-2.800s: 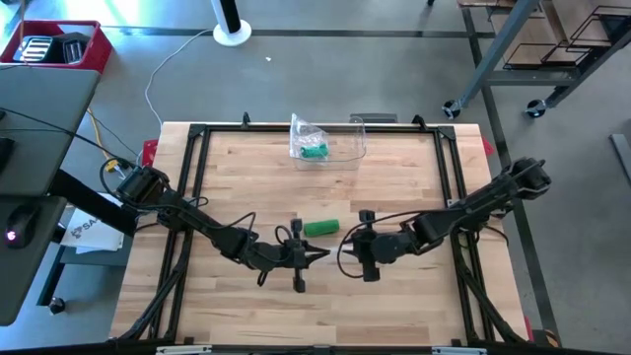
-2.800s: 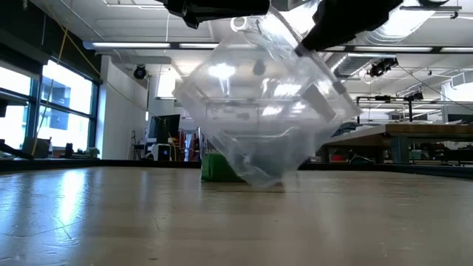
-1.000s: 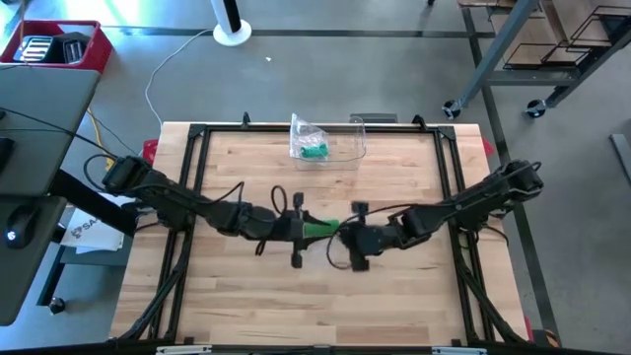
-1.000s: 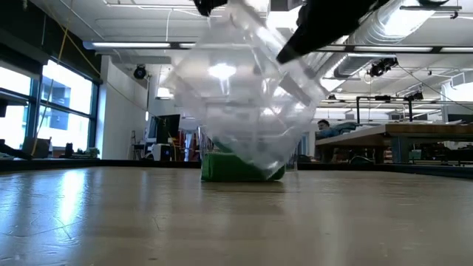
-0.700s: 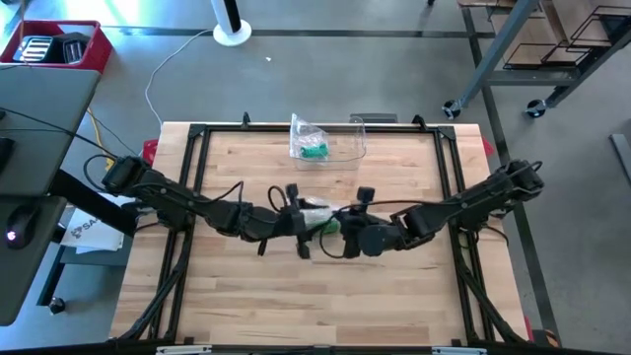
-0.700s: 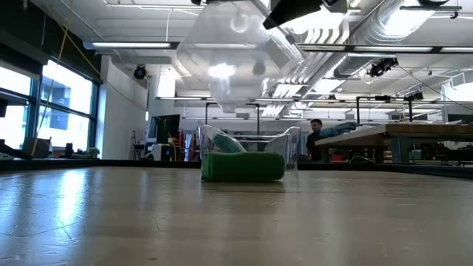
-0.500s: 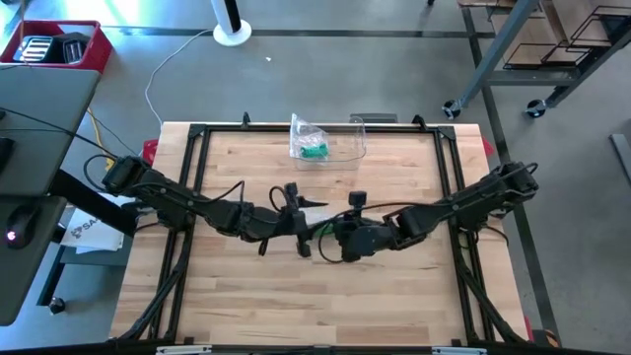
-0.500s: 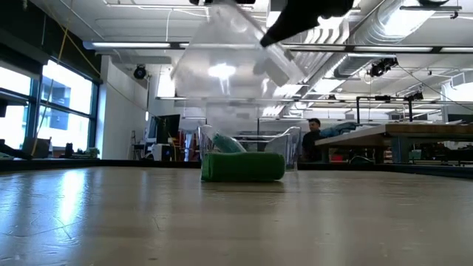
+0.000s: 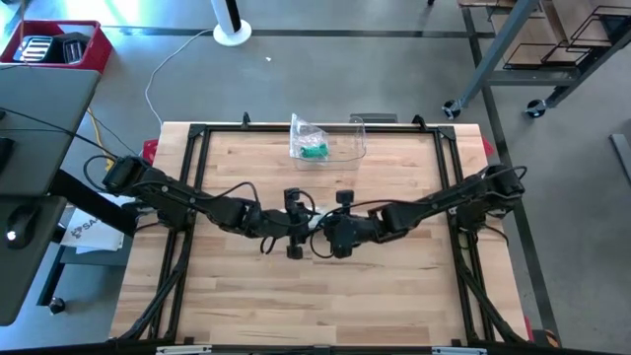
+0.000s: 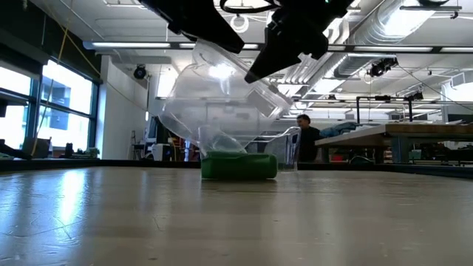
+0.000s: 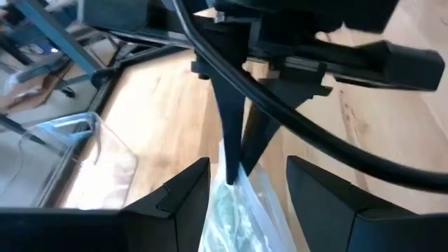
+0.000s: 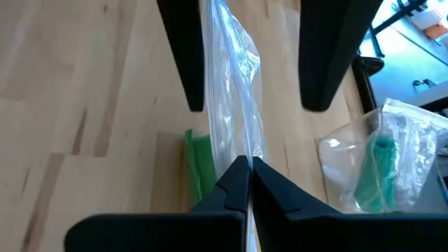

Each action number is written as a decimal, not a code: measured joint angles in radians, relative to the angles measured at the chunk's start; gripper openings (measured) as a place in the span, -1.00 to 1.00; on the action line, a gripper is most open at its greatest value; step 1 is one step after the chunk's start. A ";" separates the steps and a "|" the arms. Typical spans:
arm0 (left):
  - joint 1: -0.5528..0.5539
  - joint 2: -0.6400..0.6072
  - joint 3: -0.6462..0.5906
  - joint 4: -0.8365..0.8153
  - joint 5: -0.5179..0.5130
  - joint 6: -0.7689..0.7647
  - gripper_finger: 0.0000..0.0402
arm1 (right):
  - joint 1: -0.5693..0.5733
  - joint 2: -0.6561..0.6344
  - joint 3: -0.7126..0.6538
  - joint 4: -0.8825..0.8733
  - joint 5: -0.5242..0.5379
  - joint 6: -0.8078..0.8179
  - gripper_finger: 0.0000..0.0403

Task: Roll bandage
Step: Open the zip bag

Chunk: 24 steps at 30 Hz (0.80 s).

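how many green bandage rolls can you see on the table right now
2: one green roll lies mid-table under the held plastic bag; another, bagged, sits at the far edge. More may be hidden.

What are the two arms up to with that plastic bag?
Both arms meet at mid-table. The right gripper is shut on the edge of a clear plastic bag, holding it above a green bandage roll lying on the wooden table. The left gripper is open around the same bag edge.

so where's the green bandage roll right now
In the low view the green bandage roll lies on the table's middle, under the clear bag pinched by the right gripper; the left gripper straddles it, open.
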 joint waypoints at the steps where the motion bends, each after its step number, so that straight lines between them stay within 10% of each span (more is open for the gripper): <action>1: 0.001 0.000 0.000 -0.004 0.009 -0.001 -0.11 | -0.003 0.000 0.000 0.004 -0.012 0.000 -1.00; 24: 0.074 0.000 0.000 -0.131 0.120 -0.067 -0.80 | -0.012 0.000 -0.001 0.053 -0.069 -0.079 -1.00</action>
